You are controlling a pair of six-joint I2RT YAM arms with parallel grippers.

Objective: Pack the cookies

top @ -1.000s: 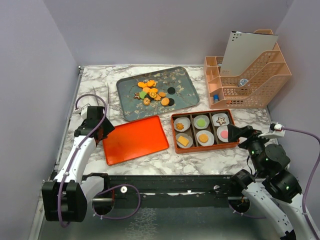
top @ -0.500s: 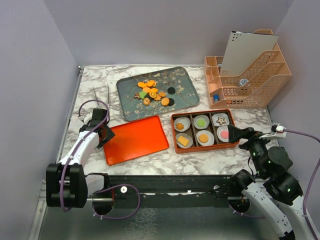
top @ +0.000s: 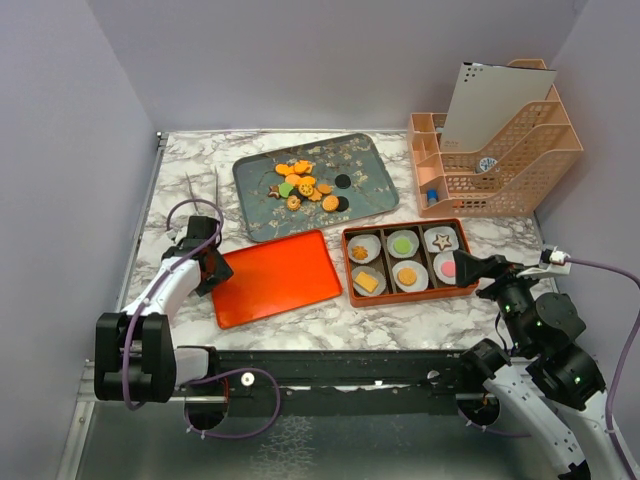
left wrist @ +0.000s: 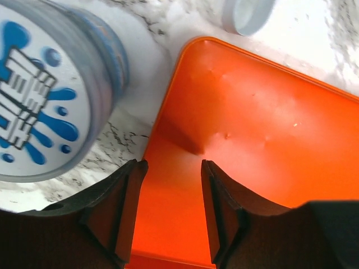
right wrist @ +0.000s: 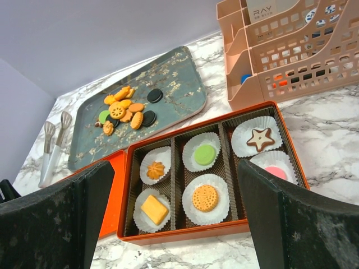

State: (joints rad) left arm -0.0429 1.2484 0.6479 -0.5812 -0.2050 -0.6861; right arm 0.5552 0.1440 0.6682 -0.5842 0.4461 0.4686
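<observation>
The left hand [left wrist: 171, 168] sits low at the left edge of the flat orange lid [top: 272, 278] on the marble surface. Its fingers stand at a middling gap with the lid's corner showing between them. No pad can be seen pressing on the lid, so I judge it not yet gripped. The right hand [right wrist: 175, 166] hangs spread wide and empty just off the near right corner of the orange box [right wrist: 179, 232]. Each of the box's six compartments has a white paper cup [right wrist: 189, 185] with one piece in it. The far row holds an orange flower biscuit [right wrist: 155, 169], a green round [right wrist: 205, 154] and a star [right wrist: 260, 139]. The near row holds a yellow square [right wrist: 153, 209], an orange round [right wrist: 205, 197] and a pink round [right wrist: 275, 171]. The other cookies [top: 308, 186], mostly orange with a few black ones, lie loose in a heap on the grey floral tray [top: 365, 175], well apart from both hands. With no cup empty, the filling looks finished or close to it. What seems left is to lift the lid, carry it right and seat it on the box. Whether more of the heap is meant to go in cannot be told.
</observation>
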